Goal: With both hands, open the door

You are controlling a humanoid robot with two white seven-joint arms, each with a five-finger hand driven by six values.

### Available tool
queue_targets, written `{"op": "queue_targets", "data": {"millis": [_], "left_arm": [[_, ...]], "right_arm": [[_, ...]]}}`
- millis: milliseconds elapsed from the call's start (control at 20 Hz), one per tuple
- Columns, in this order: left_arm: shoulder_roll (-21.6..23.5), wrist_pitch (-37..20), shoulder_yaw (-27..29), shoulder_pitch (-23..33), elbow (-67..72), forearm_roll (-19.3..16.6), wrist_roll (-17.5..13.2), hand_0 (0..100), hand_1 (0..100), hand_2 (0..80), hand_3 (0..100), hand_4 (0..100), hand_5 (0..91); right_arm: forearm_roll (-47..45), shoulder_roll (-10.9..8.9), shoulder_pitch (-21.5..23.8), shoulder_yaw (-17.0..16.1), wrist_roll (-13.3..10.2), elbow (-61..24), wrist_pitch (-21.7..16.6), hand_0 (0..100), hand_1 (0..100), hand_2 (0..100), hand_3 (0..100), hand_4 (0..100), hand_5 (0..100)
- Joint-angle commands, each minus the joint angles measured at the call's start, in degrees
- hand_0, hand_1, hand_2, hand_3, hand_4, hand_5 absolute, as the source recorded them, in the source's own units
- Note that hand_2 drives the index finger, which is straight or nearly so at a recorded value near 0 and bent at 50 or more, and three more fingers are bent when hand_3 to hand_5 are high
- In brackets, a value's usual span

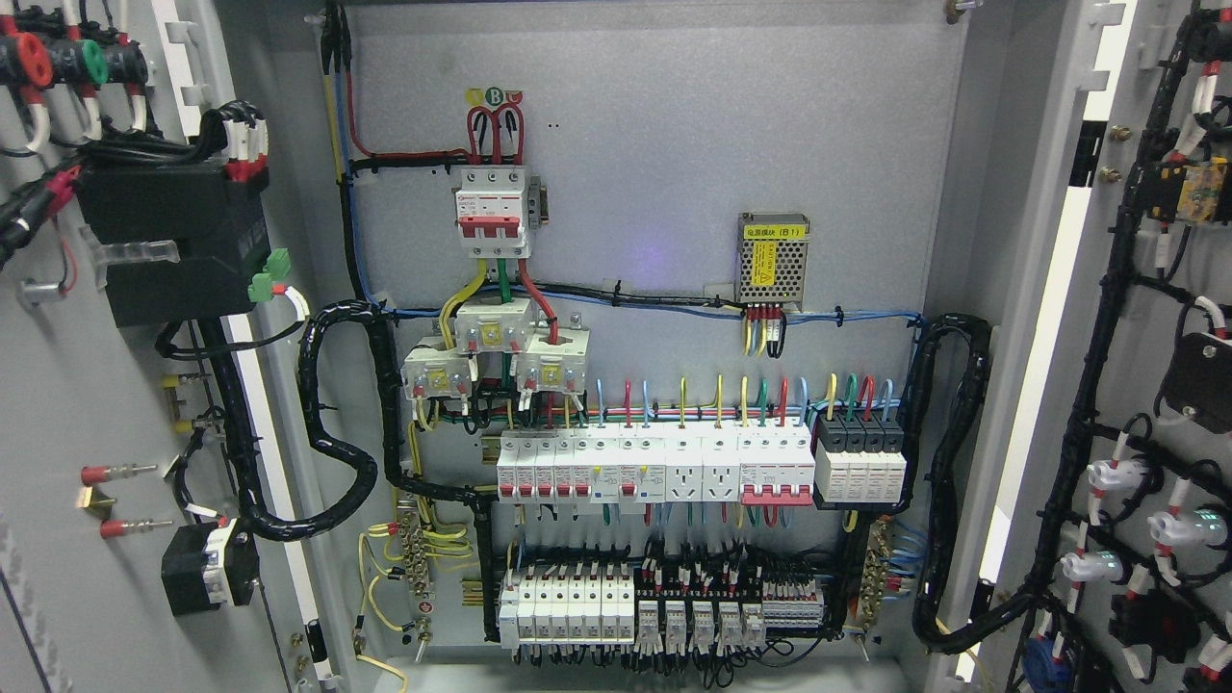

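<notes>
Both doors of the electrical cabinet stand swung wide, their long axes upright and their inner faces turned toward the camera: the left door (pixel 87 404) fills the frame left of the grey back panel (pixel 654 125), carrying a black module and bundled wiring, and the right door (pixel 1155 385) stands to the panel's right, hung with black cable looms and small lamps. On the back panel a red-and-white main breaker (pixel 493 210) sits high, with a long row of breakers (pixel 674 467) below it. Neither robot hand shows anywhere, so their fingers cannot be judged.
</notes>
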Motion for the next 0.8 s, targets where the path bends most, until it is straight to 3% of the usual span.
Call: {"op": "queue_targets", "data": {"millis": [0,351,601,751], "left_arm": [[0.00,-0.01,0.79,0.00,0.01,-0.61,0.00,0,0,0.0,0,3,0.0],[0.00,-0.01,0.62,0.00,-0.08,-0.53,0.00,0,0,0.0,0,3,0.0],[-0.09,0.08,-0.17,0.44,-6.38,-1.14,0.00,0,0,0.0,0,3,0.0],[0.09,0.08,-5.17,3.67,-16.83,-0.70,0.00,0,0,0.0,0,3,0.0]], "right_arm": [[0.46,0.60,-0.29,1.07,0.05,0.82,-0.01,11,0,0,0,0,0],[1.16,0.07,-0.11,-0.51,-0.13,2.05,-0.18,11,0,0,0,0,0],[1.34,-0.45,0.24,-5.07,-2.23,4.25,-0.71,11,0,0,0,0,0],[1.34,-2.20,0.59,-7.71,-3.55,4.51,-0.98,11,0,0,0,0,0]]}}
